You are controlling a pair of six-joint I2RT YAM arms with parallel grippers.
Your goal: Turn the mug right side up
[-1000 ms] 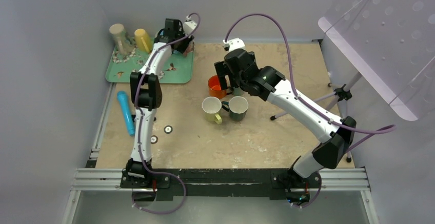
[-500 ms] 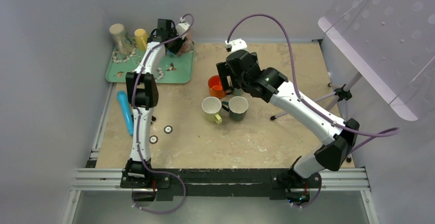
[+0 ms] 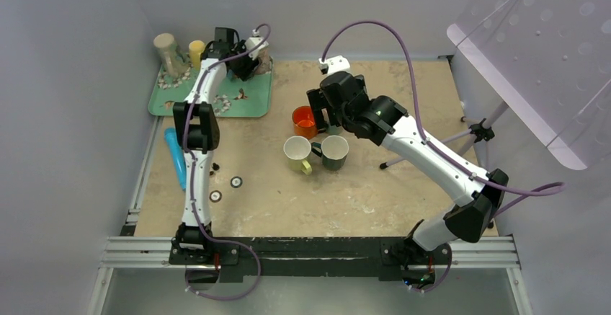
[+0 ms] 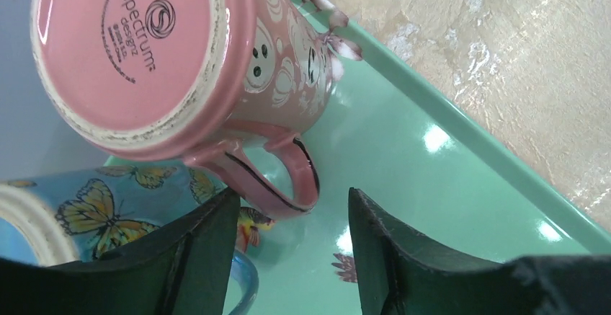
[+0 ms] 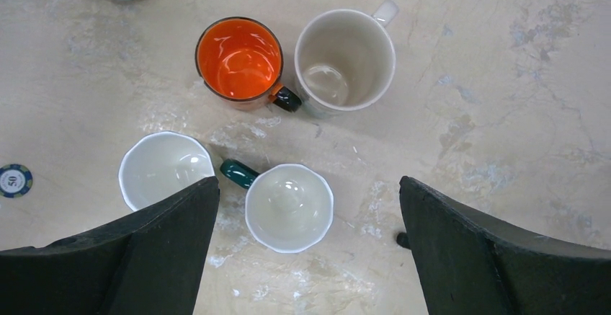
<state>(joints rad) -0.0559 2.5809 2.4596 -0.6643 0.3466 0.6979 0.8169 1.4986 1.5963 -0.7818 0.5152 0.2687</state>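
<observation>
Reach left tool (image 4: 288, 257), part open and empty, up-left onto handle (image 4: 281, 178) of base-up pink mug (image 4: 166, 63) just ahead on tray (image 4: 432, 171); ignore right tool (image 5: 306, 207), wide, well apart.

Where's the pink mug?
In the left wrist view the pink mug sits on the green tray, bottom toward the camera, just ahead of the open left end effector and next to the blue butterfly mug.

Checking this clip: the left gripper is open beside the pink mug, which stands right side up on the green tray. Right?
Not quite. The pink mug is upside down; the left wrist view shows its stamped base. The rest holds: the left gripper is open beside it, and it is on the green tray.
</observation>
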